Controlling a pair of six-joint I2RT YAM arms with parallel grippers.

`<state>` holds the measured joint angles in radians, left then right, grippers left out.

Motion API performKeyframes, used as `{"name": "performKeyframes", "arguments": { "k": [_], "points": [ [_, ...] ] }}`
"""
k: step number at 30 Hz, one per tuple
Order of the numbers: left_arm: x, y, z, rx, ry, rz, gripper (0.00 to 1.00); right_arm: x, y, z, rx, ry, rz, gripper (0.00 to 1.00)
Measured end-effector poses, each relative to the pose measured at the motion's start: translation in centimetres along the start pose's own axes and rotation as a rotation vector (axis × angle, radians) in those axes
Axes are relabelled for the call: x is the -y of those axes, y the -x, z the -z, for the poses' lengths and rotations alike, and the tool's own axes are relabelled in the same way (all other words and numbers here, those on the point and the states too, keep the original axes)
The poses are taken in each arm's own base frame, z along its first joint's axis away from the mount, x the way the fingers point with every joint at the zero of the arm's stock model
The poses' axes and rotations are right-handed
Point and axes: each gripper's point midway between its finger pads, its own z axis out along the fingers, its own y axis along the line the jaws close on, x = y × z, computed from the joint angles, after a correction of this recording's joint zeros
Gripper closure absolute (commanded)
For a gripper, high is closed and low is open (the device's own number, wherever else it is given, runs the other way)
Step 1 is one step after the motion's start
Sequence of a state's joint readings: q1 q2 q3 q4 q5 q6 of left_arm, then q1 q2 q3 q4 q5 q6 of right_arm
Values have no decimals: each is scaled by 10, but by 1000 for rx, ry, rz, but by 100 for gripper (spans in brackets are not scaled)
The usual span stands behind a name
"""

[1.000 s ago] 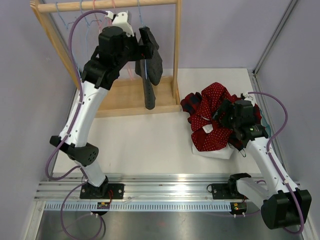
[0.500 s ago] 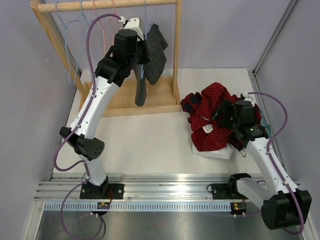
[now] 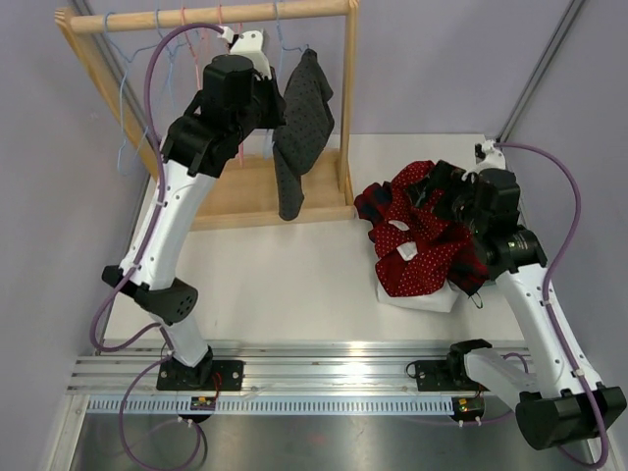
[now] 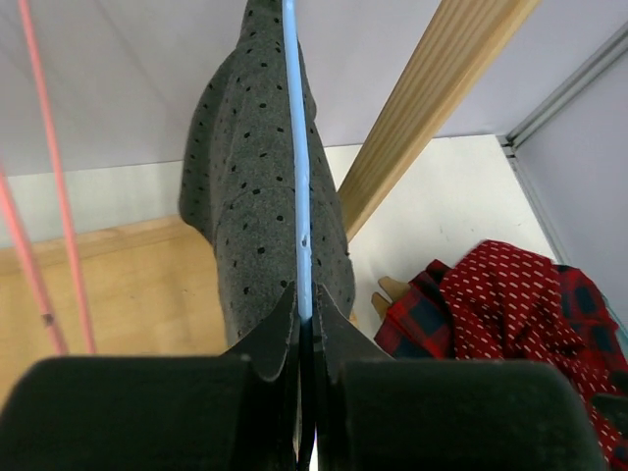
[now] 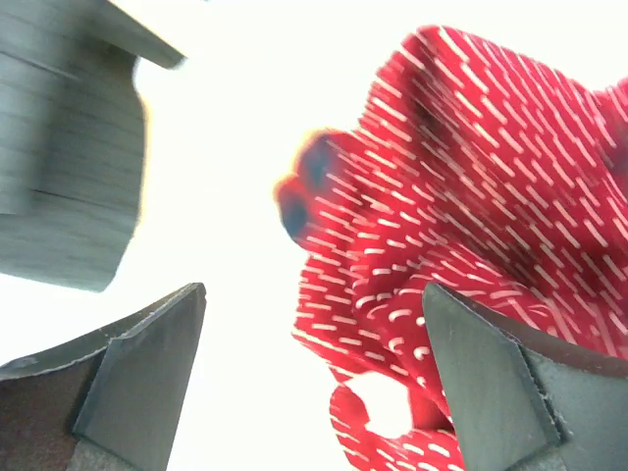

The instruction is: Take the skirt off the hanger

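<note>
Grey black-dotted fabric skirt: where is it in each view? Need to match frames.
Top external: upper centre, the grey black-dotted fabric skirt hangs on the wooden rack.
Left wrist: centre, straight ahead, behind the light blue hanger wire.
Right wrist: not in it.
Shared landmark: the red white-dotted cloth pile, in all three.

skirt [image 3: 299, 118]: grey, dark-dotted, draped over hanger | hanger [image 4: 297, 177]: thin, light blue

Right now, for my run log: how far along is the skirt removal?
Done: left gripper shut on the blue hanger. In hand: grey skirt, draped on that hanger. Left: pulling it off; right gripper is open, by the red clothes.
</note>
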<state>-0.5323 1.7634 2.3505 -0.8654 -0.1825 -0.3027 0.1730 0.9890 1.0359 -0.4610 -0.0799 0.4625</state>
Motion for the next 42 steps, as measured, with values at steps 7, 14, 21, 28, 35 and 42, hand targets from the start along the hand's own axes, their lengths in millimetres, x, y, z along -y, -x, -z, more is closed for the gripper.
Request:
{"name": "performKeyframes", "arguments": {
  "k": [7, 14, 21, 28, 35, 42],
  "points": [
    [13, 25, 51, 75, -65, 14, 100, -136, 43, 36, 97, 383, 145, 1],
    [23, 18, 89, 82, -123, 30, 100, -203, 4, 18, -17, 524, 215, 0],
    [30, -6, 100, 25, -160, 51, 100, -223, -28, -4, -94, 542, 222, 1],
    [31, -12, 119, 16, -193, 78, 100, -237, -25, -13, -63, 556, 153, 1],
    [32, 0, 145, 59, -233, 107, 100, -235, -29, -23, -42, 539, 71, 0],
    [37, 3, 149, 70, -261, 131, 100, -234, -40, -34, -25, 566, -15, 1]
  ]
}}
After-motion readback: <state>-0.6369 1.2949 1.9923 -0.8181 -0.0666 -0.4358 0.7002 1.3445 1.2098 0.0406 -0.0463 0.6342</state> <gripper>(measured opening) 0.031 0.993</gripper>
